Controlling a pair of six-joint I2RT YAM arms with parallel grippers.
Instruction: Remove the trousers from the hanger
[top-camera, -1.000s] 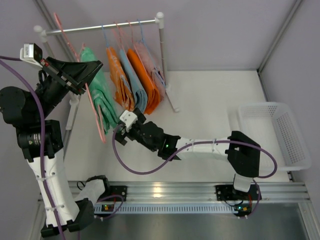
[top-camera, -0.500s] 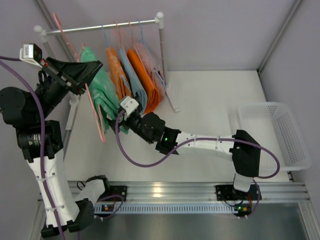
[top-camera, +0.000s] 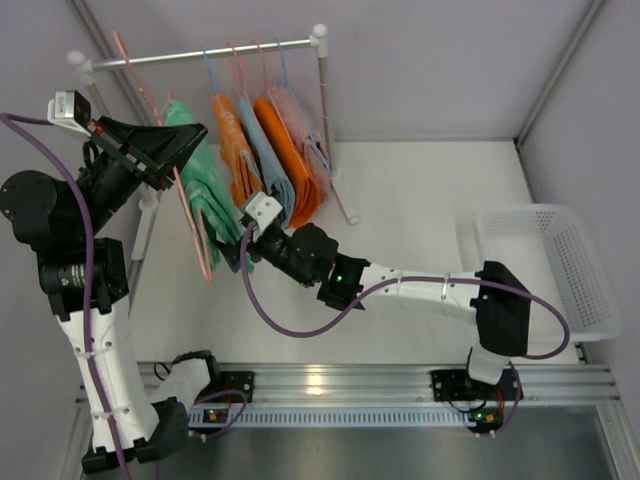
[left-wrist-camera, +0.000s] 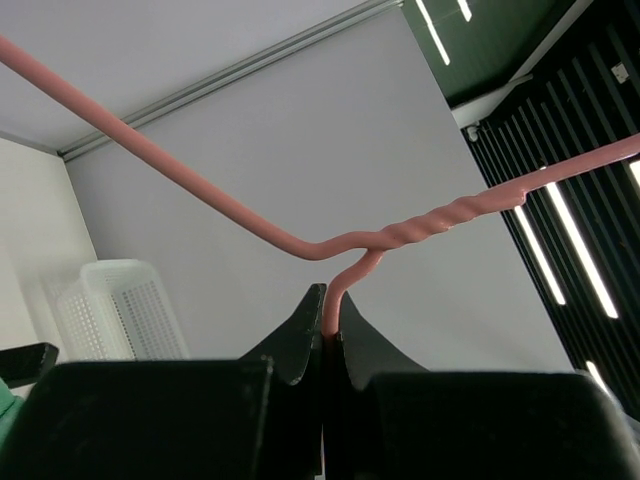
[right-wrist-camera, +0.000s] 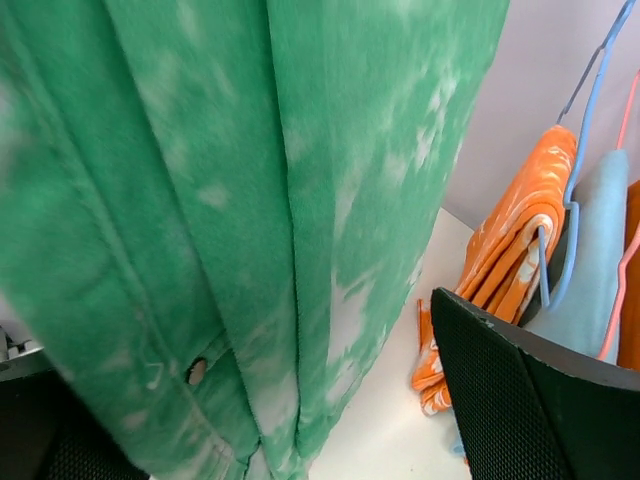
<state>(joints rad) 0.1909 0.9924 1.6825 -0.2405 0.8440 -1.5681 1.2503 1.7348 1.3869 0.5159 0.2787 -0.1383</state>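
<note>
The mint-green trousers (top-camera: 203, 192) hang folded over the thin pink hanger (top-camera: 194, 238), left of the other clothes. My left gripper (top-camera: 172, 160) is shut on the hanger; in the left wrist view its jaws (left-wrist-camera: 332, 300) pinch the pink wire (left-wrist-camera: 420, 225) just below the twisted neck. My right gripper (top-camera: 243, 252) is at the lower end of the trousers. In the right wrist view the green cloth (right-wrist-camera: 250, 200) fills the gap between its wide-open fingers (right-wrist-camera: 530, 400). The jaws stand apart and do not pinch the cloth.
A white rack with a metal rail (top-camera: 200, 55) holds orange (top-camera: 236, 160) and light blue (top-camera: 262, 165) trousers on blue- and pink-hooked hangers. These also show in the right wrist view (right-wrist-camera: 500, 250). A white mesh basket (top-camera: 545, 265) stands at the right by the wall.
My right gripper has moved up and left until the lower end of the green trousers lies between its fingers. The left gripper keeps its hold on the hanger and has shifted slightly.
</note>
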